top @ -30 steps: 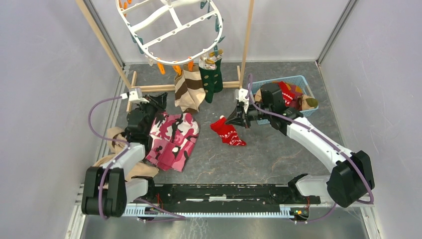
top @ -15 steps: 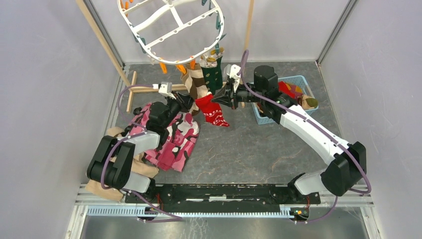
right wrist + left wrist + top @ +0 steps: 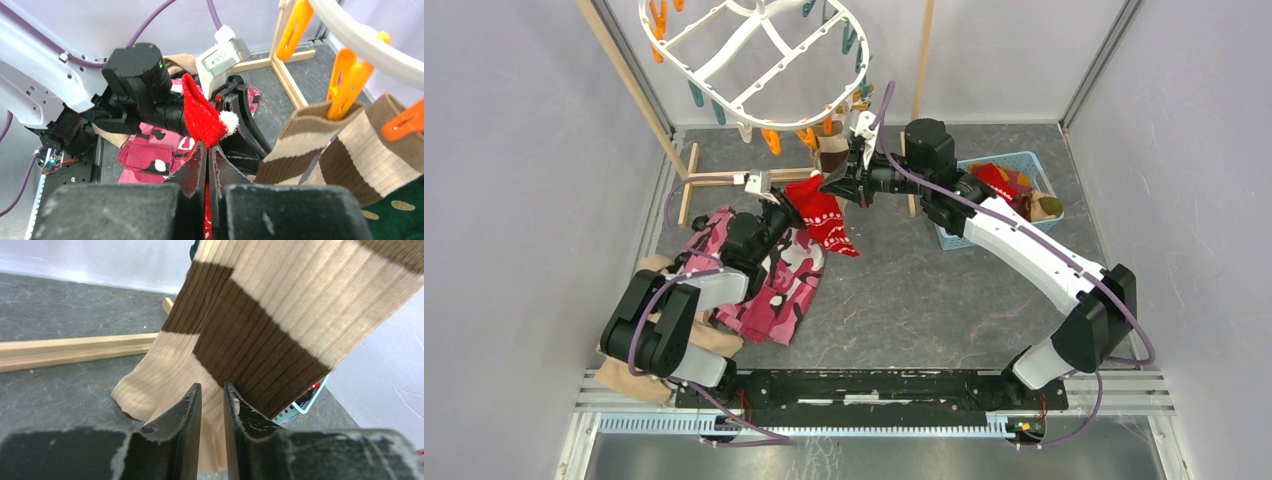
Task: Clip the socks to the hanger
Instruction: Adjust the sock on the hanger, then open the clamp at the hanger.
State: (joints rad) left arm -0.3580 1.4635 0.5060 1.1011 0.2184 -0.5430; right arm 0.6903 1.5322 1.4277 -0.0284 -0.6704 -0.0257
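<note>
Two arms are seen reaching toward the back middle of the grey stone-patterned worktop (image 3: pixel 924 290) in the overhead view. A small red fabric sock with a white pattern (image 3: pixel 824 215) is held up off the worktop by the right end effector (image 3: pixel 832 185), just below the near rim of the large white plastic oval hanger (image 3: pixel 759 118). The left end effector (image 3: pixel 776 205) is placed just beside the sock's left edge, above a large pink camouflage garment (image 3: pixel 774 280) that is spread on the worktop. A beige and brown striped ribbed sock (image 3: pixel 831 150) is seen hanging from the hanger behind the right end effector. More socks are kept in a light blue plastic basket (image 3: pixel 1014 157) at the far right.

From the left wrist, the left fingers (image 3: pixel 192 405) are seen slightly apart, with a narrow gap and nothing clamped between them. The striped sock is hung close in front of them, and a light wooden base bar (image 3: pixel 75 350) is laid on the worktop to the left.

From the right wrist, the right fingers (image 3: pixel 197 160) are pressed together on the red sock, whose white-tipped end is stood up above them. The left arm's tip is seen directly behind the sock. To the right, the striped sock is gripped at its cuff by an orange plastic clip (image 3: pixel 345 82), and a dark green dotted sock (image 3: pixel 395 215) is hung beside it.
</note>
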